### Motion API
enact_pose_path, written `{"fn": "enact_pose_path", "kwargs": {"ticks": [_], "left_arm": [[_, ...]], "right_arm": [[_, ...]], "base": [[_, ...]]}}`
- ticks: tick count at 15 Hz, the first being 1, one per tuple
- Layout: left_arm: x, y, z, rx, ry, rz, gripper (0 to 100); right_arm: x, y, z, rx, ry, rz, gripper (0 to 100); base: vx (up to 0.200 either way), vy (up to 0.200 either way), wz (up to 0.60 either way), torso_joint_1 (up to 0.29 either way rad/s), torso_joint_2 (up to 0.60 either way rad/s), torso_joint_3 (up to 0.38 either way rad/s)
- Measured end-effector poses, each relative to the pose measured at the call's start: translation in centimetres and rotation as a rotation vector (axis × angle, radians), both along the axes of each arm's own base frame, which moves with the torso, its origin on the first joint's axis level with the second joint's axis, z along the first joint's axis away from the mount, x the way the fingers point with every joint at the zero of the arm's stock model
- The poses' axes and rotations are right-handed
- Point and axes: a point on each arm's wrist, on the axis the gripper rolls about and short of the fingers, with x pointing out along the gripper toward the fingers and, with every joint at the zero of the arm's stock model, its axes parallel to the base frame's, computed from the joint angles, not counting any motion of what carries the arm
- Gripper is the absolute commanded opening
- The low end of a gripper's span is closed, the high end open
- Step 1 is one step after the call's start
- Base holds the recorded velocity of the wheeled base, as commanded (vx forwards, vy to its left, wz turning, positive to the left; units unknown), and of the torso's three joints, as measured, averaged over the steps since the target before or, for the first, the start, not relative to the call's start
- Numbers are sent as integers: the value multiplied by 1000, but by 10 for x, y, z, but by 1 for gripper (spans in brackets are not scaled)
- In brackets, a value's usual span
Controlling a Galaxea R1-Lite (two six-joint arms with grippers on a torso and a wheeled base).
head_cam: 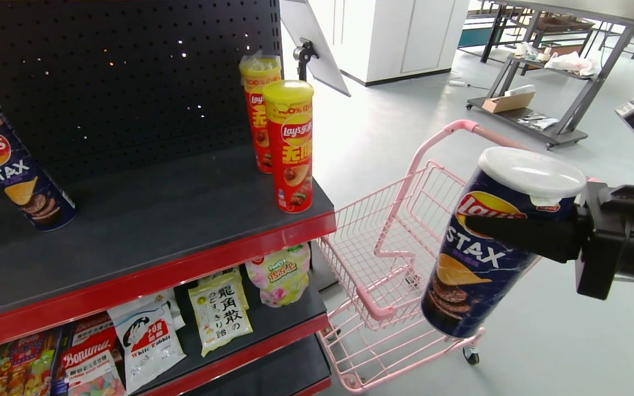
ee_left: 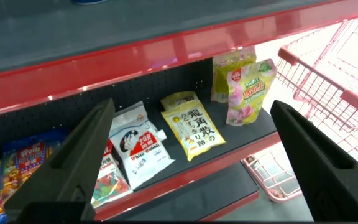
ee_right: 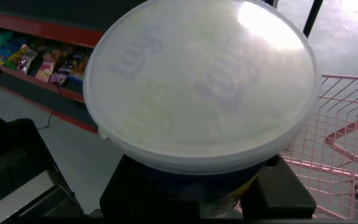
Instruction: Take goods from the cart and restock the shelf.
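My right gripper (head_cam: 520,231) is shut on a dark blue chip can (head_cam: 485,258) with a clear lid (ee_right: 201,81), held tilted in the air above the pink cart (head_cam: 394,236), to the right of the shelf (head_cam: 146,231). On the top shelf board stand another blue chip can (head_cam: 17,168) at the left and two red chip cans (head_cam: 290,146) near the right end. My left gripper (ee_left: 191,162) is open in front of the lower shelf, with nothing between its fingers (ee_left: 73,162).
Snack bags (ee_left: 194,130) stand and lie on the lower shelf (head_cam: 262,330) under the red edge. A white board on a stand (head_cam: 314,44) sits behind the shelf end. Metal racks (head_cam: 537,104) stand on the grey floor at the back right.
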Motion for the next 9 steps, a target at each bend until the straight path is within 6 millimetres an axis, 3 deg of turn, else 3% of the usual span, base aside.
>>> {"fn": "enact_pose_path", "kwargs": {"ticks": [2, 9], "left_arm": [[0, 0, 0, 0, 0, 0, 100], [0, 0, 0, 0, 0, 0, 100]], "right_arm": [[0, 0, 0, 0, 1, 1, 0], [0, 0, 0, 2, -1, 0, 0]], "base": [[0, 0, 0, 163, -405, -244], [-200, 0, 0, 23, -44, -25]]}}
